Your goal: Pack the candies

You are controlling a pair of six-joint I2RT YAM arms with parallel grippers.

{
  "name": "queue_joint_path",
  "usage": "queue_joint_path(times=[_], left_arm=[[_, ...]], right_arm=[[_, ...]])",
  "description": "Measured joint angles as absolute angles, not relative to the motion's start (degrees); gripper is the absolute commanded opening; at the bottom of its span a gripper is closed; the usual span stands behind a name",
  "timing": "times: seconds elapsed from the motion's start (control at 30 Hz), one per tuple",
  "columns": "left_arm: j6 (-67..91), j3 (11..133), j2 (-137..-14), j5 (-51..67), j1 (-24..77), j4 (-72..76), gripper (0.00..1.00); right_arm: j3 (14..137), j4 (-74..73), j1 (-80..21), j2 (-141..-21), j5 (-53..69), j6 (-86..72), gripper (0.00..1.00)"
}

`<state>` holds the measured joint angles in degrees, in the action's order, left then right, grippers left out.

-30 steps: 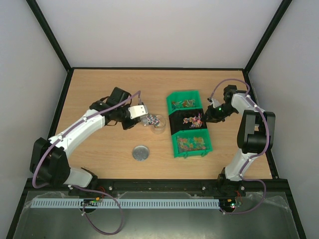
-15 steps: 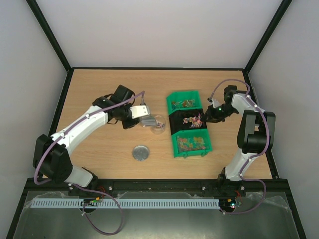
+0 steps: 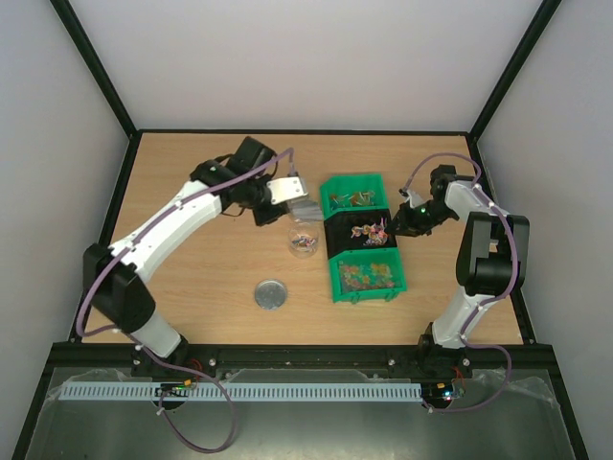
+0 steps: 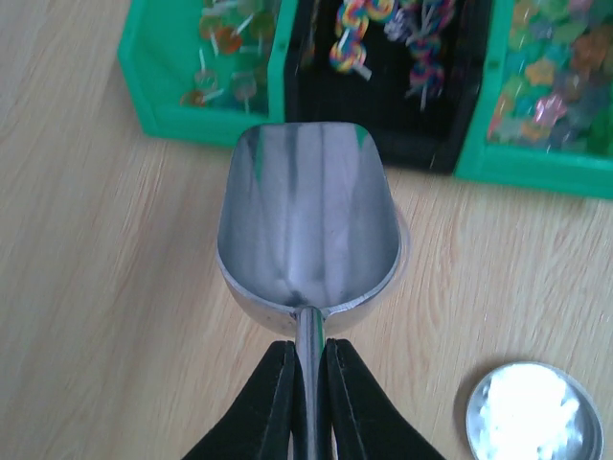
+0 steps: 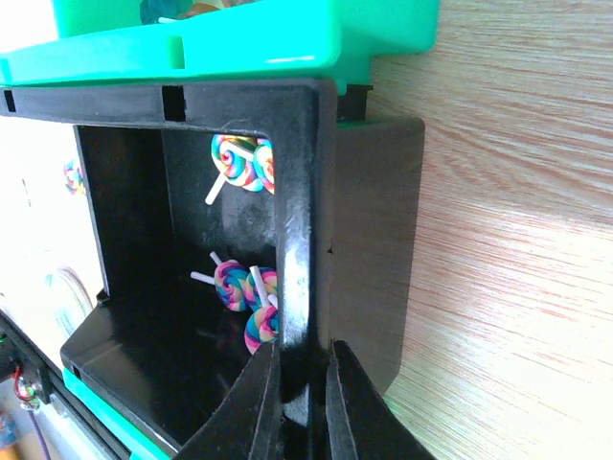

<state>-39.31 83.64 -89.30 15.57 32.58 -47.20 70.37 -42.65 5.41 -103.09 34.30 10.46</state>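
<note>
Gripping the thin handle of a metal scoop (image 4: 306, 220), the left claw (image 4: 306, 383) is closed tight on it; the bowl is empty, hanging over the bench (image 4: 96, 287) just before the bins. Candies (image 4: 546, 86) lie in the green bins (image 4: 182, 120) and the black bin (image 5: 302, 172), whose wall the right claw (image 5: 305, 383) pinches. A clear cup (image 3: 304, 241) seems to hold a few more.

No writing, label, brand or number can be read anywhere. The bins (image 4: 536, 168), the scoop (image 4: 306, 225) and the lid (image 4: 533, 414) show plain surfaces. The arm bases (image 3: 158, 356) are too small in the top view to tell whether they carry any marking.
</note>
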Motion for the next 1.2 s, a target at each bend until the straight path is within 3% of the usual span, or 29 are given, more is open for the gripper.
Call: queue_joint_path(times=[0.2, 0.53, 1.2], left_arm=[[-34.1, 93.8, -99.5, 17.1, 37.5, -48.9, 0.02], [-27.1, 99.6, -108.5, 18.8, 42.3, -52.7, 0.02], [-17.6, 109.7, -120.5, 8.3, 45.9, -56.5, 0.02]], right_arm=[[68.6, -40.8, 5.4, -102.0, 35.0, 8.6, 0.01], [64.2, -37.3, 4.9, -98.6, 35.2, 4.9, 0.01], [62.6, -36.7, 3.6, -97.4, 35.7, 4.3, 0.01]])
